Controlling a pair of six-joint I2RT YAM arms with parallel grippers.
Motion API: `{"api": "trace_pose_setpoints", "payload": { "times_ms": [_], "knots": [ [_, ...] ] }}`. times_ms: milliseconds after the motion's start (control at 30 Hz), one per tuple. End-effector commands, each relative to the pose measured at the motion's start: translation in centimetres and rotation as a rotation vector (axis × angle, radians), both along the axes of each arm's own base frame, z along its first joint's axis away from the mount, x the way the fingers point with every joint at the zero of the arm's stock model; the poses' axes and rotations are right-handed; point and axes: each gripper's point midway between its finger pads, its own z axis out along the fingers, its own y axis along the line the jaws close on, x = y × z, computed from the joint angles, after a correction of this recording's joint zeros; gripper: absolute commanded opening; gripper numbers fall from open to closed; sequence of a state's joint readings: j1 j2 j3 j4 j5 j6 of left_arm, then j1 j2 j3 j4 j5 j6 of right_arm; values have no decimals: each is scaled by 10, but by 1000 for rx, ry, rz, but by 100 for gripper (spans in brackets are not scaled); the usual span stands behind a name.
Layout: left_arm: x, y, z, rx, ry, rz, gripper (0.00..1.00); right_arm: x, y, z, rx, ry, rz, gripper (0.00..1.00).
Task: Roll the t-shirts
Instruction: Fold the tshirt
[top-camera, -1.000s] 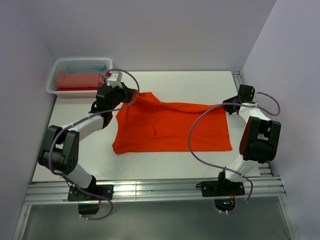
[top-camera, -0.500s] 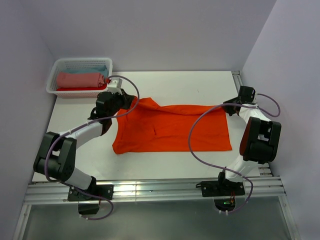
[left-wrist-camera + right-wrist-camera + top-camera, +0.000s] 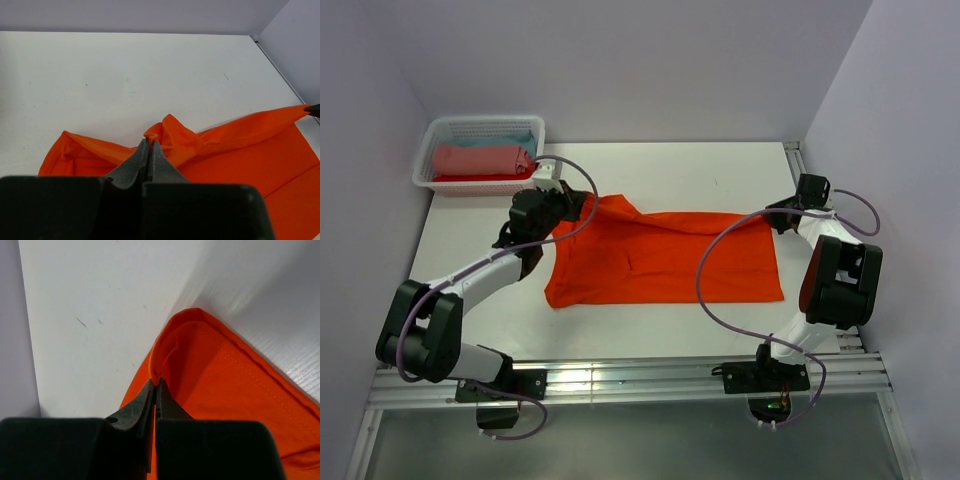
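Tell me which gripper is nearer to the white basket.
Left. The left gripper pinches a corner of the orange shirt close to the basket; the right gripper pinches the opposite corner, far across the table.

The left arm and right arm have black joints and white links. A thin purple cable loops off each. Left claw and right claw end in dark grey tapered fingers.
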State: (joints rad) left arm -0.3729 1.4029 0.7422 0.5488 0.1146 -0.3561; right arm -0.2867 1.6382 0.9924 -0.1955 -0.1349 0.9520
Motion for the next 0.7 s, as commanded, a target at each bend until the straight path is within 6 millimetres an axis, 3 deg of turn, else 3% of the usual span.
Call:
{"api": "trace_pose_setpoints", "payload": {
  "times_ms": [0, 367, 667],
  "knots": [
    [-4, 2, 11, 0, -30, 30, 0, 1, -4, 21, -23, -61, 2, 0],
    [-17, 4, 4, 11, 21, 62, 0, -9, -3, 20, -21, -61, 4, 0],
    [-23, 19, -5, -1, 63, 134, 0, -18, -2, 8, -11, -34, 2, 0]
  ]
}}
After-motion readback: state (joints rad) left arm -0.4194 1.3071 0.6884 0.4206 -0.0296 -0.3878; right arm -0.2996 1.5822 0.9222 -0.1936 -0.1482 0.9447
